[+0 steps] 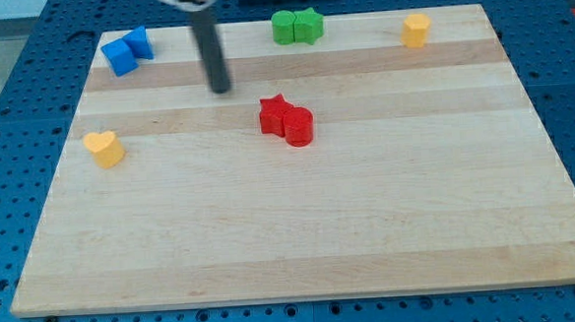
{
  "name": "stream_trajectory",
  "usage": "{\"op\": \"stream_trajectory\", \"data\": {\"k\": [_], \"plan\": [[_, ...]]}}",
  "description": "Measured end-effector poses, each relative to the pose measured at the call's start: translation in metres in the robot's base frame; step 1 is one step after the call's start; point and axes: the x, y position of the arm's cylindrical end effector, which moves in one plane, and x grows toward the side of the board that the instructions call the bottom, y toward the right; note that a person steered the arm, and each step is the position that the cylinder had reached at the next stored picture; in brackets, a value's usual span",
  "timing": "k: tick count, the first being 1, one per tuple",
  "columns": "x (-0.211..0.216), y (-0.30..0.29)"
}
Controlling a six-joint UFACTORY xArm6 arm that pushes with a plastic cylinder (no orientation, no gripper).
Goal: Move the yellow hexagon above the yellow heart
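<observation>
Two blue blocks (127, 50) sit touching each other in the upper left of the frame, near the far edge of the wooden desk (301, 239). Two green blocks (296, 26) stand side by side and touching at the top centre. A little above the middle of the frame a red star (275, 113) rests against a rounder red block (299, 127) on its lower right.
</observation>
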Motion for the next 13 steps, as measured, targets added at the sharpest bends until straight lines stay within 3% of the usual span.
{"op": "stream_trajectory", "data": {"k": [2,3,4,6,8,9,10,11,13], "plan": [[0.0,0.189],[-0.035,0.267],[-0.072,0.298],[-0.074,0.186],[-0.087,0.182],[-0.067,0.146],[-0.007,0.076],[0.026,0.041],[-0.013,0.091]]}}
